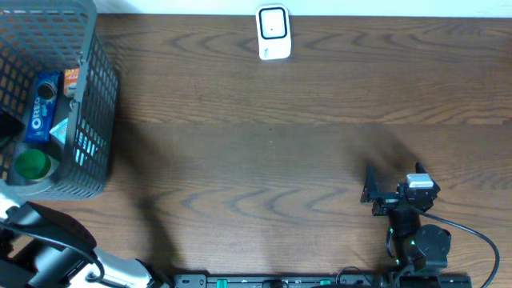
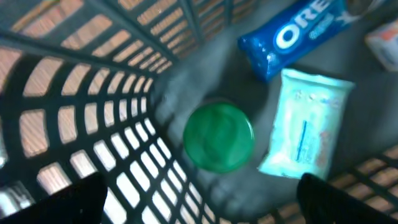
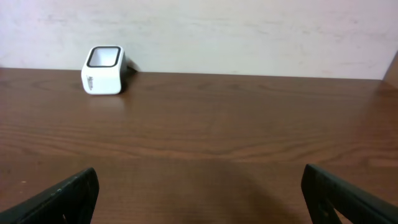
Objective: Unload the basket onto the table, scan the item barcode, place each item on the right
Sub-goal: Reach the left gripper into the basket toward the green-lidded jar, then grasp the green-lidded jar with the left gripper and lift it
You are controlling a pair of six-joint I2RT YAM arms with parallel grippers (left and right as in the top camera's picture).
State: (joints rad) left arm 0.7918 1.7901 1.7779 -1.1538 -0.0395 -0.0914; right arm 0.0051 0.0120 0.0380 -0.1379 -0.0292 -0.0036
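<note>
Grey basket [image 1: 92,136] overhead is holding the cookie pack [image 1: 40,108], scanner [image 1: 273,32] well apart. Left wrist: we are hovering our left hand [image 2: 199,202] wide over the green lid [image 2: 219,137], judging a descent and pinch come next. Right wrist: right hand [image 3: 199,196] is hanging wide.

The right arm [image 1: 422,244] is matte black, with a rounded, drum-shaped joint housing behind the right claw [image 3: 199,177]. A small white and grey block [image 1: 418,185] sits on the wrist, just behind that claw. The right fingers [image 3: 65,199] are plain dark wedges with straight edges. Tiny green lights [image 1: 413,240] glow on the housing. A thin black cable [image 1: 478,233] loops out from behind the claw toward the arm's base. The left arm [image 1: 52,230] is also black, a thick smooth link with a white section [image 1: 116,268] farther back from the left claw [image 2: 202,190]. The left fingers [image 2: 59,202] appear as blurred black blocks.
</note>
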